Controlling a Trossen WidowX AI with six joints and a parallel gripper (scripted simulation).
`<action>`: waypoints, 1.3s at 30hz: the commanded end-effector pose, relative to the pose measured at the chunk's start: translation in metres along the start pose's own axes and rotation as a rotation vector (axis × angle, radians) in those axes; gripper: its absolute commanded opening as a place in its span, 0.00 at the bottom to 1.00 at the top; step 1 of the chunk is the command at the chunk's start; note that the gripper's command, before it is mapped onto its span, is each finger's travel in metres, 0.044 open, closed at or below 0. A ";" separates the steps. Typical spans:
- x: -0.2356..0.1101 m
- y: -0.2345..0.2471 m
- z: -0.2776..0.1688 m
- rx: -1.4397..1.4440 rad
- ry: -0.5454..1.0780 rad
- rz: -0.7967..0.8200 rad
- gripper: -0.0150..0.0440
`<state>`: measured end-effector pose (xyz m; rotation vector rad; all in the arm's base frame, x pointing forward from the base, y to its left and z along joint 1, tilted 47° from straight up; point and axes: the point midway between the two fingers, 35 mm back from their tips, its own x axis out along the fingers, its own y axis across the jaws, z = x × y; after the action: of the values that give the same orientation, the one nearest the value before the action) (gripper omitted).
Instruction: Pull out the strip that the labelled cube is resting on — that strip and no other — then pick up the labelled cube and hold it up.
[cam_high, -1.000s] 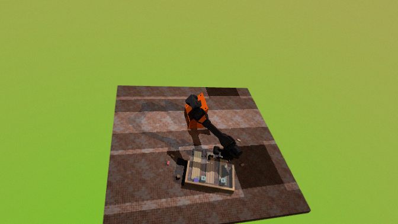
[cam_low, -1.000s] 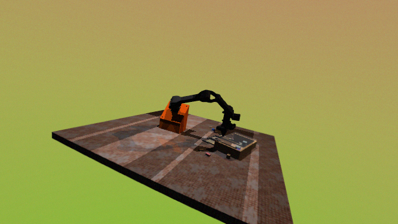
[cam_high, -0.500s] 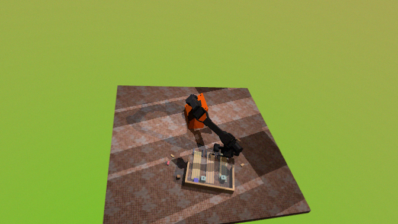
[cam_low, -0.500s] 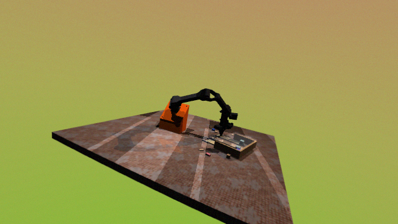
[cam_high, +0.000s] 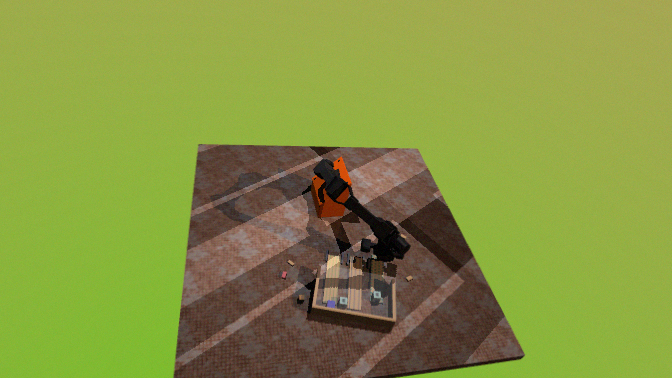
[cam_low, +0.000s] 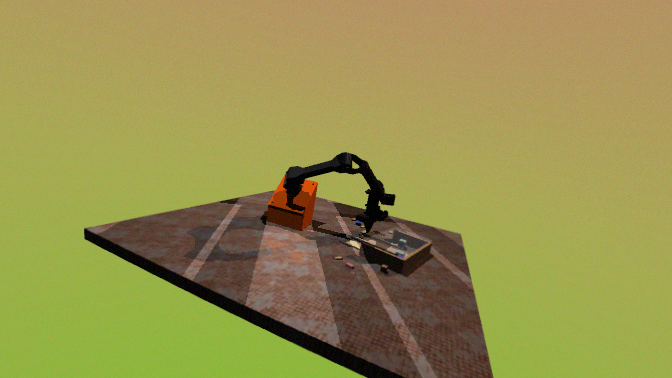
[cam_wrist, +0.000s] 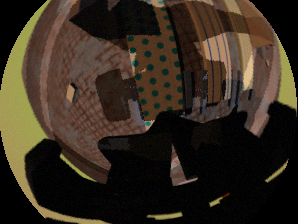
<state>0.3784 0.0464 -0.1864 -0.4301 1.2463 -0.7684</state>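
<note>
Since the hand (cam_high: 376, 259) is shut to its narrowest at the near end of the tray (cam_high: 350, 314), nothing thick is held. Whether the thin tip of the dotted strip (cam_wrist: 156, 72) is pinched cannot be made out.

The labelled cube is judged to be one of two pale cubes, one (cam_high: 343, 301) left and one (cam_high: 377, 296) right, resting on strips at the tray's far end on the counter (cam_high: 240, 240).

A neighbouring strip could be dragged, since the strips lie side by side. The cube could be toppled by a hasty pull.
</note>
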 end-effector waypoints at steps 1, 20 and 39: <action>0.004 0.000 -0.013 -0.005 0.018 0.000 0.25; 0.004 0.000 -0.042 -0.006 0.019 0.001 0.25; 0.003 -0.001 -0.071 -0.007 0.020 0.002 0.25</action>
<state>0.3215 0.0552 -0.2044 -0.4306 1.2463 -0.7619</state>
